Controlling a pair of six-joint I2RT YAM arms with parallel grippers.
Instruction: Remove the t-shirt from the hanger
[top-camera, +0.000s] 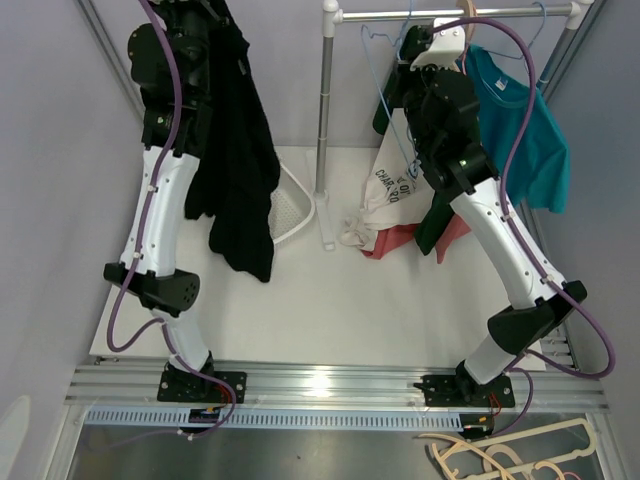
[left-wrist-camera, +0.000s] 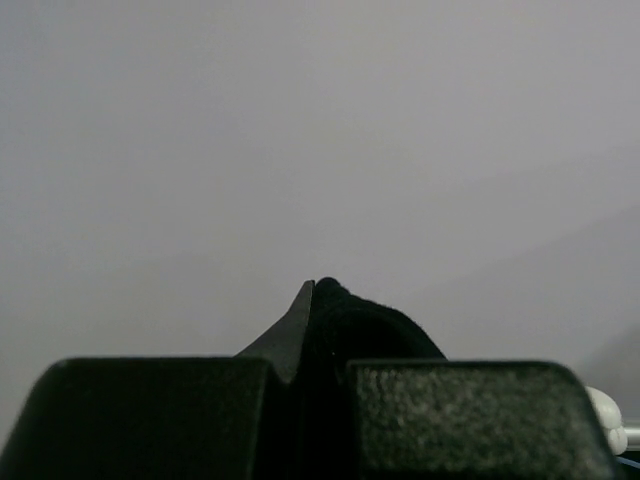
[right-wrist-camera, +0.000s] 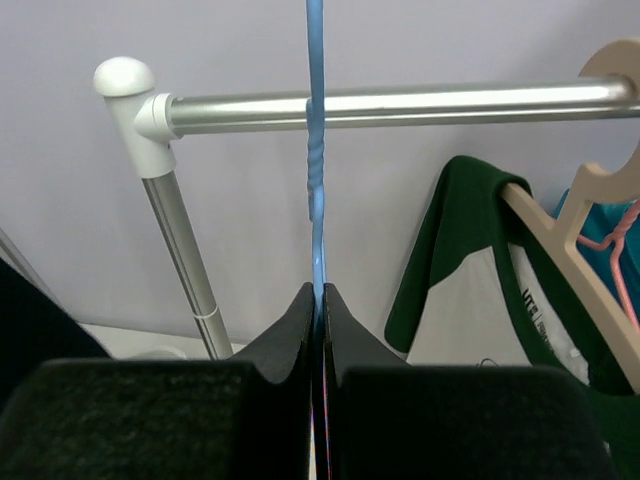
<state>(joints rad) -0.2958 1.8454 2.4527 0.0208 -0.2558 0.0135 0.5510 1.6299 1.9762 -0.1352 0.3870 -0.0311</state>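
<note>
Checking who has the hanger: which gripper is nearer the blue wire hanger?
Right. The right gripper is shut on the blue wire hanger under the rail; the left gripper is far to its left, holding the black t-shirt.

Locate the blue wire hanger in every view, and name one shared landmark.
Top external: blue wire hanger upper centre, hung on the metal rail.
Left wrist: absent; left gripper holds black t-shirt.
Right wrist: blue wire hanger centre, vertical, pinched by the right gripper.
Shared landmark: the metal rail, top in both.
</note>
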